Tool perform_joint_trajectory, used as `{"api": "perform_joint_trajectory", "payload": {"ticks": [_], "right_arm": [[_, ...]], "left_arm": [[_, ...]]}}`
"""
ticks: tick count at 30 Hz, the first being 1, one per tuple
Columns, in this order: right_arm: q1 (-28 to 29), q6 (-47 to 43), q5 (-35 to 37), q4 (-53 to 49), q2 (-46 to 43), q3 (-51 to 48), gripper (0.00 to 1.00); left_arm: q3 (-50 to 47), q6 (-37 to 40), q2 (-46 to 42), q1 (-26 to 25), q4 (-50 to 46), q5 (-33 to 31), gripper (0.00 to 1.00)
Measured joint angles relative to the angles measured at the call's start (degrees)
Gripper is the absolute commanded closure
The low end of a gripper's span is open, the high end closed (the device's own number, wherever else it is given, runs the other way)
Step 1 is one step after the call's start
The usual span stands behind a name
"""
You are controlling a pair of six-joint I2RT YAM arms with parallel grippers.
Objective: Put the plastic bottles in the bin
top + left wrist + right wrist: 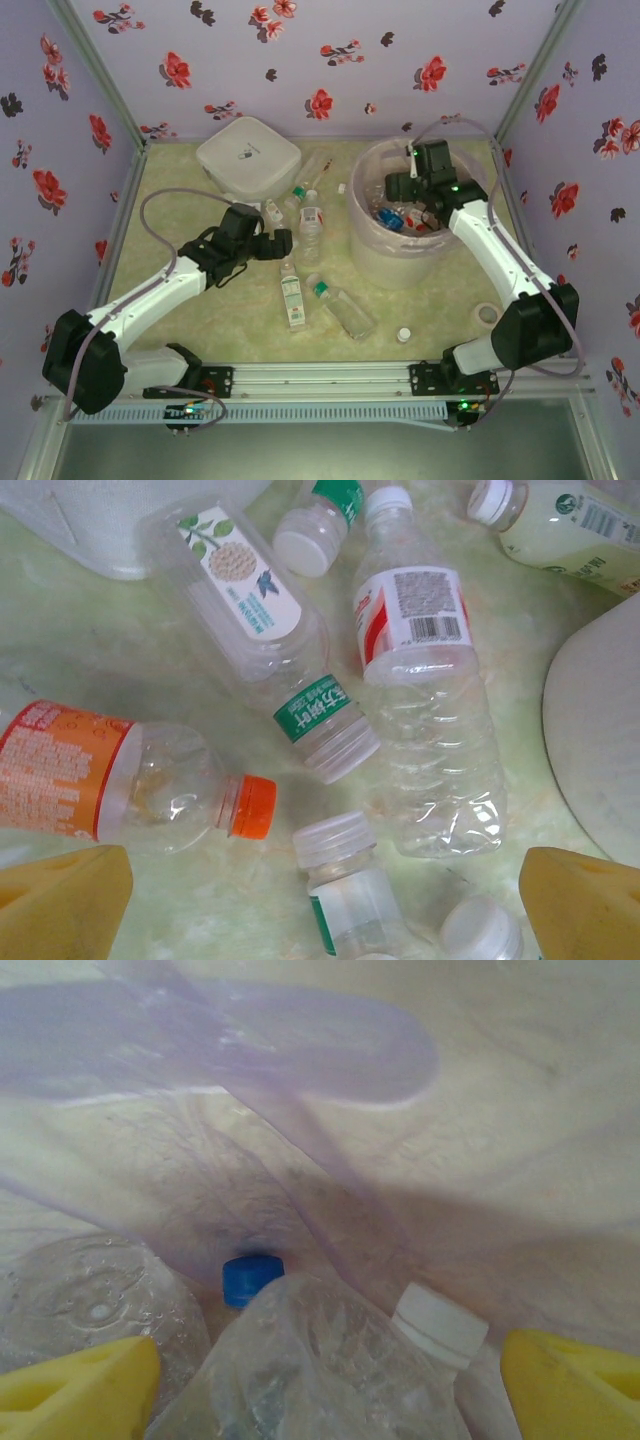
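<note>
Seen from above, the right end effector [415, 200] hangs inside the bin [365, 250], fingers spread over bottles lying there. The left end effector [282, 243] hovers wide open and empty beside the plastic bottles [305, 215] not yet cleared from the desk [200, 300]. Most of them are clustered between the white lidded box [248, 155] and the bin, and two more rest nearer the arms' bases. The left wrist camera finds its yellow fingertips [60, 905] set far apart above a crowded heap. In it are an orange-capped bottle [150, 780] whose orange label carries white print too fine to read, a green-banded bottle [255, 630] with white characters on the band and a label showing leaves and a small blue bird, and a white-capped bottle [425, 730] with a red-and-white label and a barcode. The brand name 东方树叶 can be made out on the green band. The bottles here touch or overlap, so a closing grip would likely nudge a neighbour, and a smooth round wall could slip free or roll. The right wrist camera looks down into the pale pink bag [300, 1110], its fingertips [575, 1380] wide and holding nothing, over a clear bottle [300, 1360], a blue cap [250, 1278] and a white cap [440, 1325]. The loose liner could snag the fingers on the way out and tug the bin.
</note>
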Motion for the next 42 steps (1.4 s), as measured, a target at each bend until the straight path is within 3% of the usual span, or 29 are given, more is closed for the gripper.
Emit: {"api": "perform_joint_trajectory", "payload": {"ticks": [9, 16, 26, 32, 37, 42], "right_arm": [[-14.5, -0.2, 3.2, -2.8, -0.7, 0.3, 0.11], [-20.9, -0.2, 3.3, -7.9, -0.8, 3.7, 0.09], [-21.7, 1.9, -6.0, -13.6, -5.0, 14.7, 0.02], [-21.6, 4.5, -13.7, -15.7, -11.8, 19.7, 0.02], [-20.4, 7.3, -20.6, -16.8, -16.2, 19.8, 0.04], [-18.0, 9.1, -25.3, -16.9, -18.2, 19.6, 0.06]], "left_arm": [[8.6, 5.5, 6.8, 0.2, -0.2, 0.9, 0.0], [9.9, 6.9, 9.9, 0.2, -0.7, 3.2, 0.0], [10.4, 7.5, 10.1, 0.5, -1.1, 4.6, 0.0], [17.1, 10.7, 15.0, 2.6, -2.1, 4.9, 0.04], [24.5, 14.1, 22.9, 4.1, -1.9, 4.9, 0.28], [33.6, 16.7, 33.3, 4.7, -2.7, 4.0, 0.36]]}}
